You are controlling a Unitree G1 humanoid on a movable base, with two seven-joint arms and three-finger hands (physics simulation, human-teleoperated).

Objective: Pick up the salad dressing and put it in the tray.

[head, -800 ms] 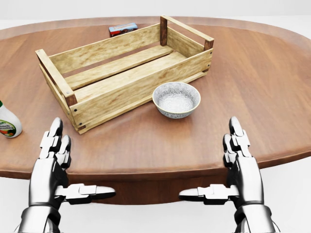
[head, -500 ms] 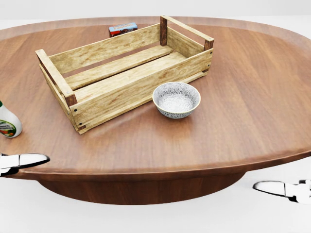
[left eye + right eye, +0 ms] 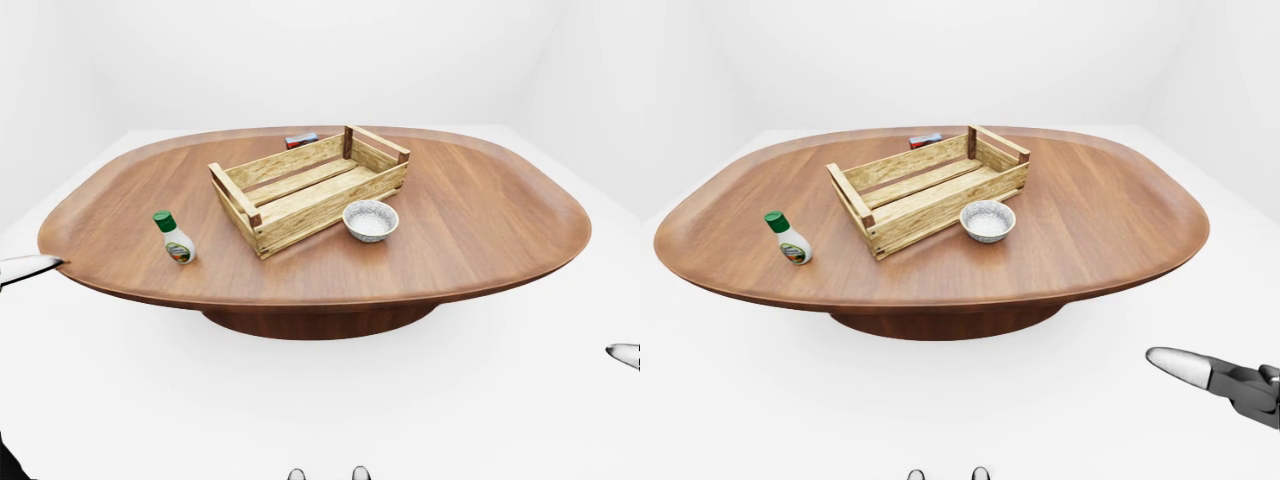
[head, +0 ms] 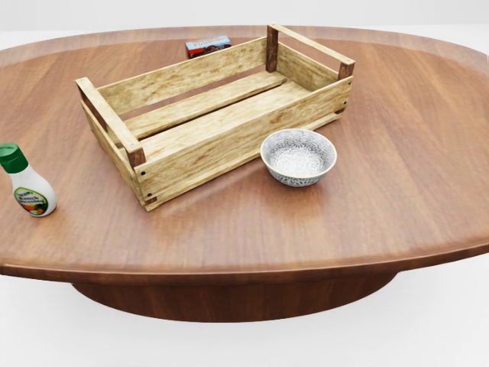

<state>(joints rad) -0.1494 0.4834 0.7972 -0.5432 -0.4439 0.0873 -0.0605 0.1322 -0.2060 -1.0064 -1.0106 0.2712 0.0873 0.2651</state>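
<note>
- Right hand: only one silver fingertip and part of the hand are seen at the right-eye view's lower right edge, well apart from the table; its spread cannot be told.
- Left hand: a single fingertip is shown at the left-eye view's left edge, beside the table rim; spread likewise indeterminable.
- Salad dressing: shown upright on the table, left of the tray.
- Bowl: placed just in front of the tray, near its right end.
- Small box: seen above the tray.
</note>
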